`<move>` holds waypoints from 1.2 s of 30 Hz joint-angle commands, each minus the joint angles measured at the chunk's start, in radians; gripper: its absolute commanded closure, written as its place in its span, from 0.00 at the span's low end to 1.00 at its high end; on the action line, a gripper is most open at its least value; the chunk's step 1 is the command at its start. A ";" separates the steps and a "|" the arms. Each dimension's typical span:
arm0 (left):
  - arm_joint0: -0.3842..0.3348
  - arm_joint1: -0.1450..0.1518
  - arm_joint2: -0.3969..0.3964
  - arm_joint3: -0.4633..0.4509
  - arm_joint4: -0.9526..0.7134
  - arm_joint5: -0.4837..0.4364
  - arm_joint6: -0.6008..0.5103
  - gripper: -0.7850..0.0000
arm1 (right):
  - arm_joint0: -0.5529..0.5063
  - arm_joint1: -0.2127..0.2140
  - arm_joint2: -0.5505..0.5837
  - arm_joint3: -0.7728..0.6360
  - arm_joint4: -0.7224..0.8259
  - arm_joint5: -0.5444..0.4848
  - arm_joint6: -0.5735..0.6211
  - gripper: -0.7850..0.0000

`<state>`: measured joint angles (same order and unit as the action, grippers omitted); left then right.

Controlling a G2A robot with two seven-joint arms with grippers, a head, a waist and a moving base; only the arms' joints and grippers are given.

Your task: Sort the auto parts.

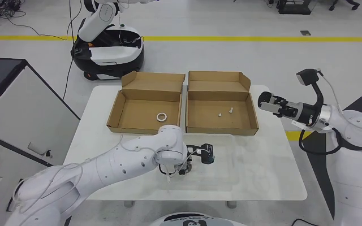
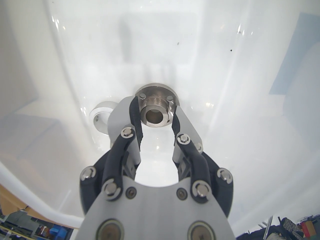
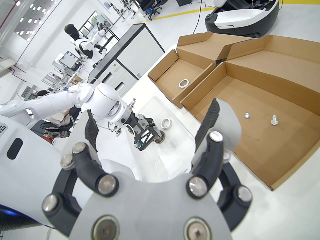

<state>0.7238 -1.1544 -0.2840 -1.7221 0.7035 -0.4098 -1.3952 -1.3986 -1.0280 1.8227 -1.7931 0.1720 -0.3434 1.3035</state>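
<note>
Where the top view looks down on the desk (image 1: 266,169), the left hand (image 1: 185,167) sits low just in front of the cardboard box (image 1: 138,113) that holds a ring (image 1: 161,117). The right hand (image 1: 266,103) hangs well off to that box's right, past the second box (image 1: 209,116). From the left wrist, the fingers (image 2: 135,123) stand part open around a flanged metal bushing (image 2: 155,111), with a silver collar (image 2: 101,118) just beside it. From the right wrist, the right hand is spread wide and holds nothing; two bolts (image 3: 273,120) lie in the second box.
</note>
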 commanded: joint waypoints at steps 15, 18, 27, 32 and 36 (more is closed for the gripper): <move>0.008 -0.010 -0.011 0.021 -0.012 0.010 -0.014 0.55 | 0.000 0.000 0.000 0.000 0.000 0.000 0.000 0.00; 0.007 -0.012 -0.013 0.023 -0.011 0.009 -0.015 0.53 | 0.000 0.000 0.000 0.000 0.000 0.000 0.000 0.00; 0.012 -0.015 -0.017 0.025 -0.003 0.012 -0.025 0.52 | 0.000 0.000 0.000 0.000 0.000 0.000 0.000 0.00; 0.015 -0.017 -0.017 0.031 -0.004 0.010 -0.025 0.53 | 0.000 0.000 0.000 0.000 0.000 0.000 0.000 0.00; 0.016 -0.020 -0.016 0.040 -0.003 0.005 -0.020 0.58 | 0.000 0.000 0.000 0.000 0.000 0.000 0.000 0.00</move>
<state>0.7392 -1.1738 -0.3005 -1.6856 0.6997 -0.4029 -1.4172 -1.3986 -1.0280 1.8227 -1.7931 0.1720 -0.3434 1.3035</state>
